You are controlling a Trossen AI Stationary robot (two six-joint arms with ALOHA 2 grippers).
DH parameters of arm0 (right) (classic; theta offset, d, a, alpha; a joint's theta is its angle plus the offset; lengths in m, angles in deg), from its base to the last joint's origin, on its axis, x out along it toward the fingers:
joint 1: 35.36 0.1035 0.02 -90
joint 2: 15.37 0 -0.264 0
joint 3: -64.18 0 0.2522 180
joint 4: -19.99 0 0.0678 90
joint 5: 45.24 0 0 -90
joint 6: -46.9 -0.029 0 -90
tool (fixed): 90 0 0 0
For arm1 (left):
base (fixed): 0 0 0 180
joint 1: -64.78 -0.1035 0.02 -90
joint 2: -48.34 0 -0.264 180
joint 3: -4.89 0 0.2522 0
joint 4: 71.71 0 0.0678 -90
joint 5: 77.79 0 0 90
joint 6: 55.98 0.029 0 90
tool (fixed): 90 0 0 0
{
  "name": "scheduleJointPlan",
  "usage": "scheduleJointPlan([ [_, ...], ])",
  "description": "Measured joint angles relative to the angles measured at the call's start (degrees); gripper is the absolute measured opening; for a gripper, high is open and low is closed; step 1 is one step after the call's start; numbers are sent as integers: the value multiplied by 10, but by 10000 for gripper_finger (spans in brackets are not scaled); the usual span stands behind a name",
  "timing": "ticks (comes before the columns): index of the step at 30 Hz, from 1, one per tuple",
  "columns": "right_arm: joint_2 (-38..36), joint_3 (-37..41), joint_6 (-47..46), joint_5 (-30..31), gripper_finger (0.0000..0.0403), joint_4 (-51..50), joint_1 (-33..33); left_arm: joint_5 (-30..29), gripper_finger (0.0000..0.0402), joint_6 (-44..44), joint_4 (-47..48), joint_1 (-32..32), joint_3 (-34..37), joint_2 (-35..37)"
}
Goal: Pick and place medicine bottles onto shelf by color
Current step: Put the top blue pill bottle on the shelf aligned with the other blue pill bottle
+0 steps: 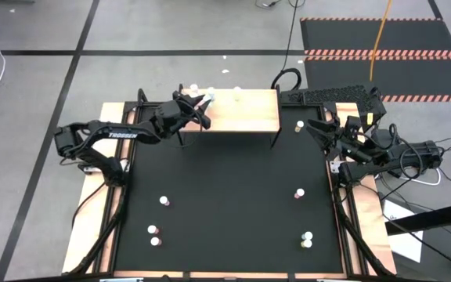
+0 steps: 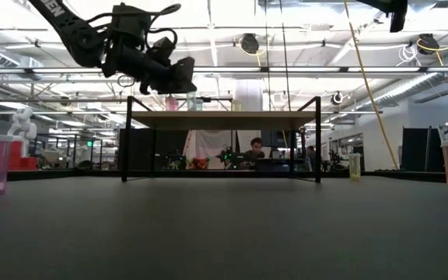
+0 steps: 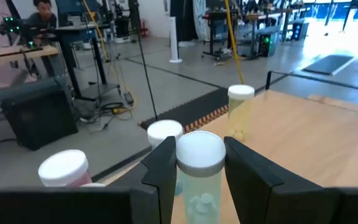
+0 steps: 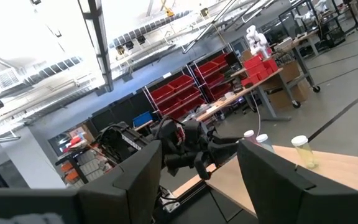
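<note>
On the black table (image 1: 225,196), loose bottles stand near the front, their colours hard to make out. Farther back, over the shelf (image 1: 245,113), the left gripper (image 3: 194,165) clamps a pale blue bottle (image 3: 199,180). The right gripper (image 4: 197,168) hovers open, empty.

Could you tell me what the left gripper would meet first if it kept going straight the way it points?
Probably the blue bottle just behind the one the left gripper holds over the shelf; depth is unclear.
</note>
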Motion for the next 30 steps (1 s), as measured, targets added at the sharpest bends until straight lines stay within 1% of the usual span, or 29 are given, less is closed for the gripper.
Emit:
scheduleJointPlan([
  [10,0,0,0,3,208,0,0,2,120,13,-9,-11,0,1],
  [14,0,0,2,16,208,0,0,10,120,8,-11,-21,0,1],
  [17,0,0,2,16,208,0,0,29,120,-3,-11,-28,-4,1],
  [21,0,0,2,16,208,0,0,36,120,-6,-9,-28,-14,-23],
  [24,0,0,2,17,208,0,0,52,120,-3,-12,-22,-34,-47],
  [30,0,0,-9,18,208,1,0,49,120,7,-10,-17,-43,-56],
])
